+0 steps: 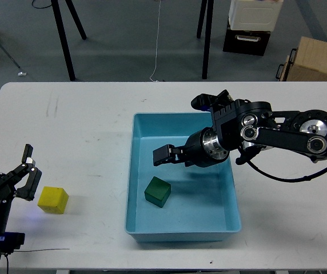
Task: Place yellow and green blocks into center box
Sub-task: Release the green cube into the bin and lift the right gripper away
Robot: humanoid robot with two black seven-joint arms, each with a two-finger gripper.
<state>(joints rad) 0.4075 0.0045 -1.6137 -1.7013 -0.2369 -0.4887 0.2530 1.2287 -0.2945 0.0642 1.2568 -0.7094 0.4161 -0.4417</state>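
Note:
The green block (158, 192) lies on the floor of the light blue box (135, 171), toward its front left. My right gripper (164, 155) hangs open and empty above the box, just above and behind the green block. The yellow block (53, 200) sits on the white table at the left, outside the box. My left gripper (27, 173) is open, a little left of and above the yellow block, not touching it.
The white table (83, 125) reaches across the view. My right arm (278, 134) stretches from the right over the box's right wall. Stand legs, a cardboard box (318, 60) and a black case stand on the floor behind the table.

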